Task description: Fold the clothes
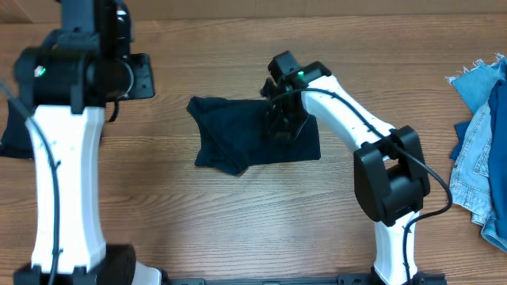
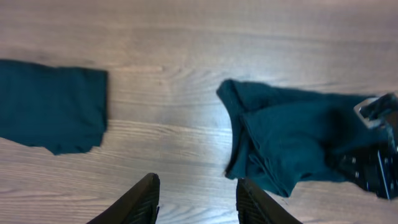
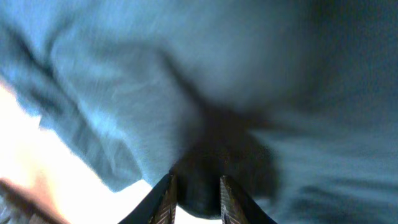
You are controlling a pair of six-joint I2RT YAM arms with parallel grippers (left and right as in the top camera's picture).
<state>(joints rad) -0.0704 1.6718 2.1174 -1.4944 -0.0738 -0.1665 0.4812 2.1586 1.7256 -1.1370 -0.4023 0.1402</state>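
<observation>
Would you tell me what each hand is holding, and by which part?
The left hand holds nothing, open above bare table. The right hand is on the navy garment; whether it grips the cloth cannot be told.

- No text, label, brand, number or sign can be read in any of the views.
</observation>
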